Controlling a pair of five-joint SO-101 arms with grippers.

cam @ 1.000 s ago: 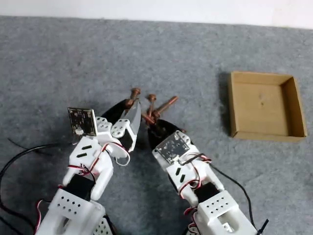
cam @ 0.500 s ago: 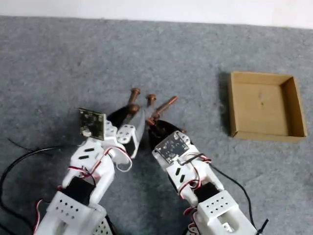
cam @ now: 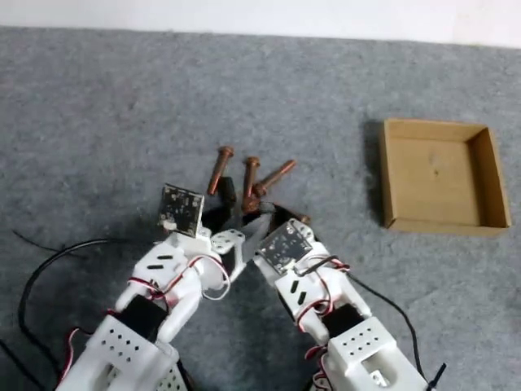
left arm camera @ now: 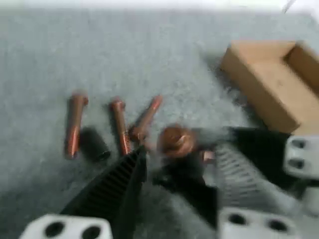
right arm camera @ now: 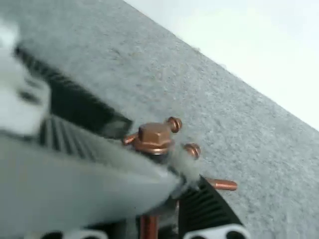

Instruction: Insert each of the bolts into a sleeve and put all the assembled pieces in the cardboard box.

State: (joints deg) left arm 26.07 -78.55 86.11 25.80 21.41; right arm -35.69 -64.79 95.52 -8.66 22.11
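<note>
Three copper bolts [cam: 248, 181] lie side by side on the grey carpet, also seen from the left wrist [left arm camera: 119, 124]. A short black sleeve [cam: 230, 191] lies between two of them [left arm camera: 94, 147]. My right gripper [cam: 264, 213] is shut on a fourth bolt [right arm camera: 152, 137], held head-up [left arm camera: 174, 141]. My left gripper [cam: 244, 224] is open, one finger [left arm camera: 114, 184] on either side of that bolt head, close against the right gripper. Whether a sleeve sits on the held bolt is hidden. The cardboard box [cam: 480, 175] stands empty at the right.
Black and red cables [cam: 49, 252] trail on the carpet near the left arm's base. Open carpet lies between the bolts and the box and across the far left. A pale wall edge runs along the back.
The left gripper has swung right and drawn back from the leftmost bolt to the right gripper, uncovering the black sleeve. The right arm has kept still.
</note>
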